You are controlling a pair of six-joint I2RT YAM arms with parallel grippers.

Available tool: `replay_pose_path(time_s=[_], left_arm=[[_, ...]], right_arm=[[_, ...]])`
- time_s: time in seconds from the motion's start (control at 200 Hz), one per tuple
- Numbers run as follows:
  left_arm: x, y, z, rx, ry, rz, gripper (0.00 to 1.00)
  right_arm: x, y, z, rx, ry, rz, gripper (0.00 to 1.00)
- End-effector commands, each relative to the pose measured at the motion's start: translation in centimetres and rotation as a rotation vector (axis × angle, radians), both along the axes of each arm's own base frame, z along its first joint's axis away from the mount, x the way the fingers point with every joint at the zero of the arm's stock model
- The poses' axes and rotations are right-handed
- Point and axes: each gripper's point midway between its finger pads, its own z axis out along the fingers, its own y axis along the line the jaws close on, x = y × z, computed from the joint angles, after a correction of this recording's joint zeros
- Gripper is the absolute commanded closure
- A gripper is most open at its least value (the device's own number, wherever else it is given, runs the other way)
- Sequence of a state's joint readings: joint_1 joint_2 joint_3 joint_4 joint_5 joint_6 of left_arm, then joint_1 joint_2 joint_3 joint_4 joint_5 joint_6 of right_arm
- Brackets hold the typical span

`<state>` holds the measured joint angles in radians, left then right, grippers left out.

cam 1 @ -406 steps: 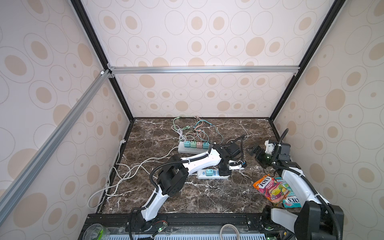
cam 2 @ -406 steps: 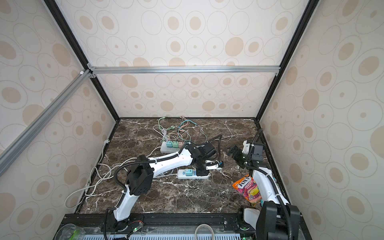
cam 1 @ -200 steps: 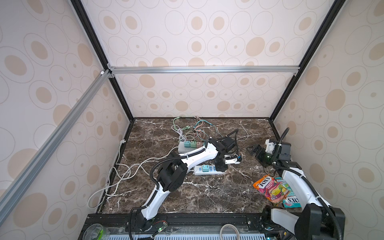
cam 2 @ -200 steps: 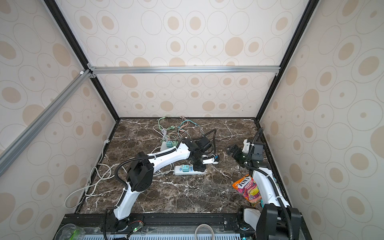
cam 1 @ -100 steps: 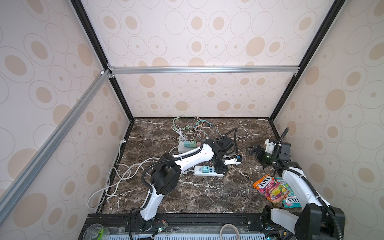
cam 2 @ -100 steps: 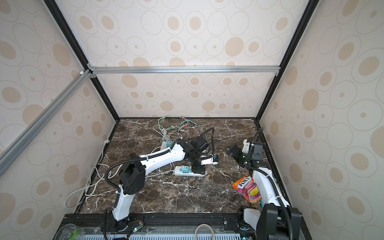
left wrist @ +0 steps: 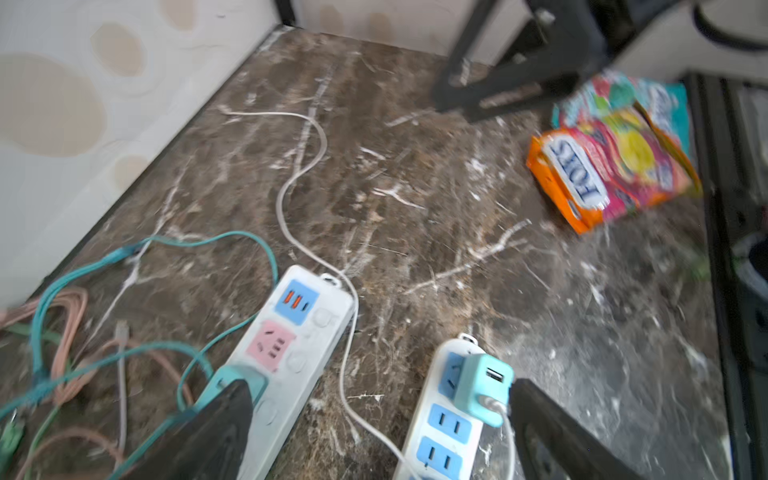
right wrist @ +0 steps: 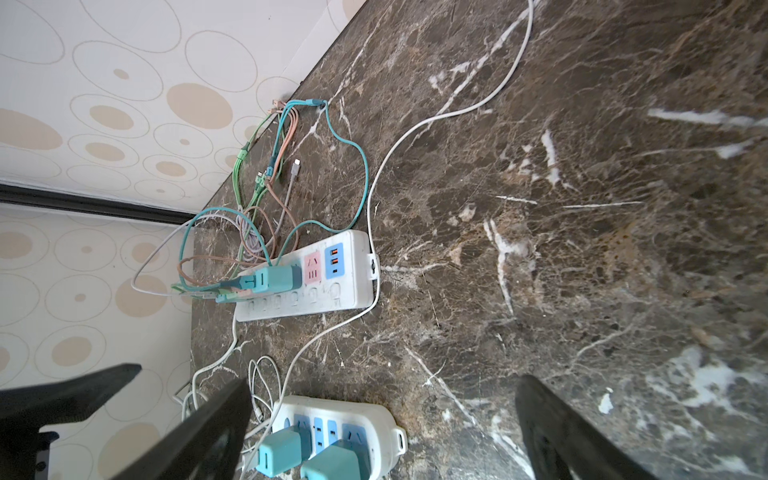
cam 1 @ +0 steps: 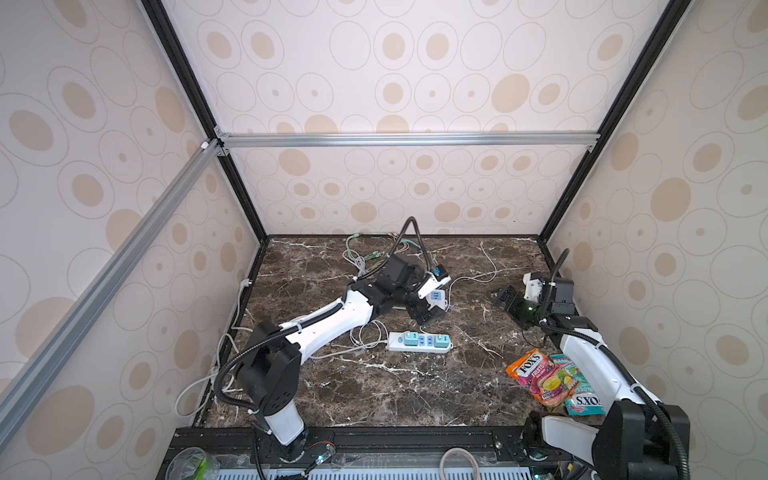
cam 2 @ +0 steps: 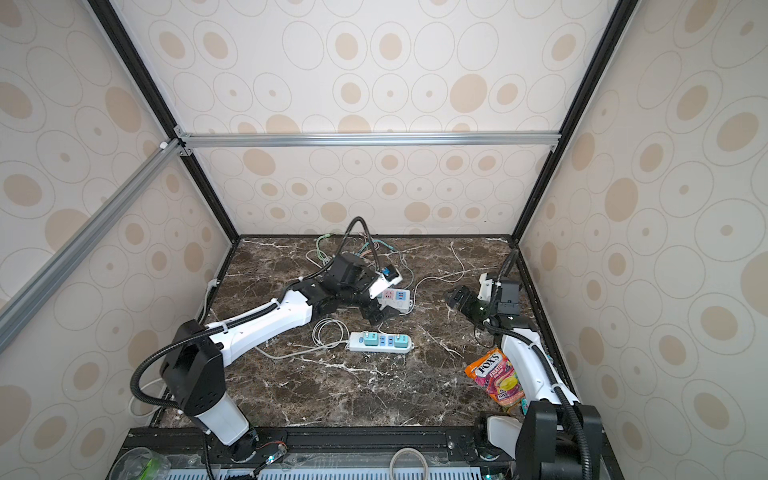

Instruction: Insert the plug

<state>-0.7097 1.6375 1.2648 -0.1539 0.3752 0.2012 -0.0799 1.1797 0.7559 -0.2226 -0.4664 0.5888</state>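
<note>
The teal plug (left wrist: 484, 388) sits in the end socket of the nearer white power strip (left wrist: 444, 419) on the counter (left wrist: 457, 208). The left tool (left wrist: 380, 386) hangs released and empty between this strip and a second strip (left wrist: 299, 332). The right tool (right wrist: 384, 380), well apart, is also spread wide.

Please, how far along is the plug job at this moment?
Done, it seems: a teal cube plug sits in the near white power strip, another teal plug in the far white power strip. In hand: nothing; the left gripper and right gripper are open and empty. Left: perhaps nothing; the far strip's pink socket is free, and full seating I cannot confirm.
</note>
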Motion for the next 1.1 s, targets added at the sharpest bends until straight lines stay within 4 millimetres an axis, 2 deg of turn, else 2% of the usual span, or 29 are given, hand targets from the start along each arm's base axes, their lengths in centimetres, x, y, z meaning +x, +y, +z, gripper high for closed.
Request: replay_pose_path(time_s=[0.0, 0.105, 0.225, 0.365, 0.505, 0.57, 0.695, 0.815, 0.96, 1.095], left_arm=[[3.9, 3.2, 7.0, -0.254, -0.161, 0.262, 0.02], [6.2, 9.7, 8.8, -0.351, -0.25, 0.569, 0.02], [6.5, 17.5, 8.3, -0.37, -0.318, 0.882, 0.02], [4.6, 24.9, 6.9, -0.328, -0.399, 1.142, 0.02], [1.3, 33.1, 3.9, -0.211, -0.453, 1.504, 0.02], [-0.3, 35.9, 2.7, -0.211, -0.446, 1.609, 0.02], [-2.7, 38.8, 0.9, -0.211, -0.487, 1.668, 0.02], [-4.7, 41.0, -0.3, -0.209, -0.515, 1.749, 0.02], [-5.5, 42.2, -1.5, -0.212, -0.504, 1.784, 0.02], [-5.6, 42.8, -2.6, -0.188, -0.49, 1.796, 0.01]], right_arm=[[0.8, -0.5, 0.7, -0.043, -0.019, -0.031, 0.0], [0.9, -2.1, 0.3, -0.108, -0.006, -0.107, 0.0], [0.5, -5.4, -0.9, -0.273, 0.017, -0.232, 0.0], [-0.4, -9.7, -1.9, -0.492, 0.039, -0.371, 0.0], [-0.6, -12.2, -2.4, -0.652, -0.004, -0.435, 0.0], [-0.4, -12.8, -2.7, -0.701, -0.025, -0.441, 0.0], [0.3, -12.8, -4.0, -0.747, -0.031, -0.398, 0.0], [1.5, -12.0, -5.2, -0.75, -0.119, -0.347, 0.0], [2.4, -10.9, -5.9, -0.773, -0.209, -0.294, 0.0], [3.1, -9.3, -5.0, -0.793, -0.312, -0.219, 0.0]])
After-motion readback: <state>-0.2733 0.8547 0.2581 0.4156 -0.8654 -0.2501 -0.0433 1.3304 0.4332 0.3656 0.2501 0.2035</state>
